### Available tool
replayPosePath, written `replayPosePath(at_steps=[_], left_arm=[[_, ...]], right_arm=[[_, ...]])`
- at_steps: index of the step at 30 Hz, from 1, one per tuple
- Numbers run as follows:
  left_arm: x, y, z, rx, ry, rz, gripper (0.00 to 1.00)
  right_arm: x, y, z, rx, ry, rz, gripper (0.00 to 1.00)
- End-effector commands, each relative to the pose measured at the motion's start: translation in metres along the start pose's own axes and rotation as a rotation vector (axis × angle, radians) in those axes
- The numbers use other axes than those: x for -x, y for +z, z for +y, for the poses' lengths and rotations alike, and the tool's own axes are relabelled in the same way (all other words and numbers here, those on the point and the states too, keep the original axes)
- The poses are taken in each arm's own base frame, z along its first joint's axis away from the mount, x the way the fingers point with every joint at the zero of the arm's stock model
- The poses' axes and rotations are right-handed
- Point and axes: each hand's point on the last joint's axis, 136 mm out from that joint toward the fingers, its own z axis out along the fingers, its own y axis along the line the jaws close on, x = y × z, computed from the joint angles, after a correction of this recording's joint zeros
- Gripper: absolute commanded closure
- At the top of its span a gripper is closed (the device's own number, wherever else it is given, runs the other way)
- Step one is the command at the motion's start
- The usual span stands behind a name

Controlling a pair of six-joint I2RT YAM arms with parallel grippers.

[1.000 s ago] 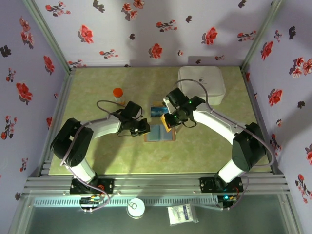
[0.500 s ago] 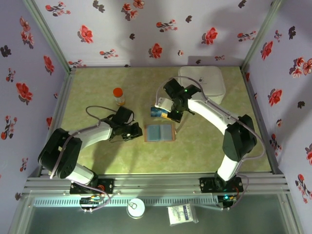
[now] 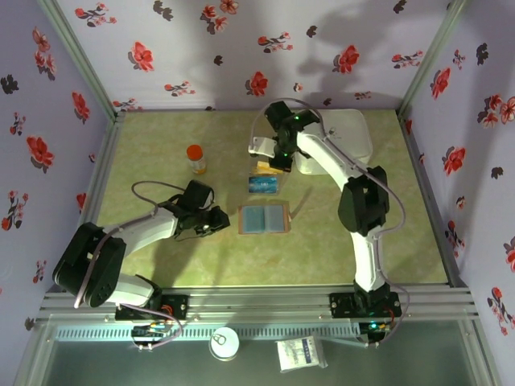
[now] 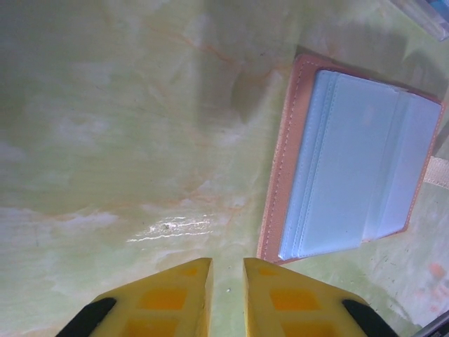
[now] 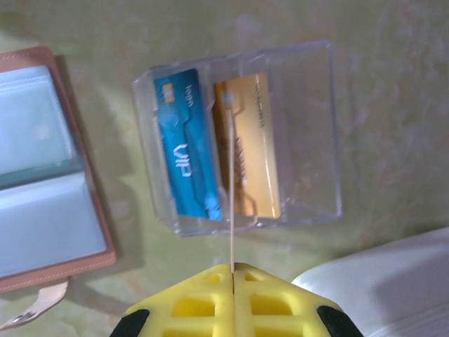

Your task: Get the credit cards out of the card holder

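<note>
Tan card holder (image 4: 351, 161), lying open, just beyond and right of the left gripper (image 4: 226, 281), whose jaws are slightly parted and empty. Right gripper (image 5: 231, 270) clamps a thin card (image 5: 231, 196) edge-on, face unreadable, over a clear tray (image 5: 309, 126) holding a blue card (image 5: 186, 161) and a gold card (image 5: 256, 154).

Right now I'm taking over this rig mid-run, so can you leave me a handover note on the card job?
Left end effector: slightly open, empty, over the green marbled table beside the open tan-brown bifold card holder.
Right end effector: shut on what looks like a thin card seen edge-on, above the clear plastic tray.
Done: a blue card and a gold card lie side by side in that tray.
Left: probably set the held card in the tray. Check the holder's grey-blue pockets; I cannot tell whether any card remains.
</note>
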Motion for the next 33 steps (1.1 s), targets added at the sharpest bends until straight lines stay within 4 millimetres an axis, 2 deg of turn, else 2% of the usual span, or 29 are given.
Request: replayPosePath(at_steps=[1,10,16,19,24,33], left_arm=[[0.0,-0.002,0.01,0.035,-0.026,-0.004,0.82],[-0.001,-0.003,0.012,0.048,-0.021,0.0,0.82],[-0.001,-0.002,0.016,0.055,-0.028,0.002,0.83],[-0.001,-0.001,0.016,0.056,-0.026,0.003,0.82],[0.001,-0.001,0.014,0.051,-0.026,0.001,0.82],[0.003,-0.002,0.01,0.043,-0.011,-0.004,0.82]], right_arm=[[0.001,0.001,0.004,0.07,-0.08,0.011,1.0],[0.008,0.025,-0.01,0.073,-0.083,0.016,1.0],[0.005,0.036,-0.01,0.078,-0.078,0.031,1.0],[0.002,0.039,-0.014,0.061,-0.072,0.049,0.94],[0.004,0.033,-0.018,0.036,-0.054,0.043,0.86],[0.01,0.014,-0.025,-0.042,0.044,-0.001,0.85]])
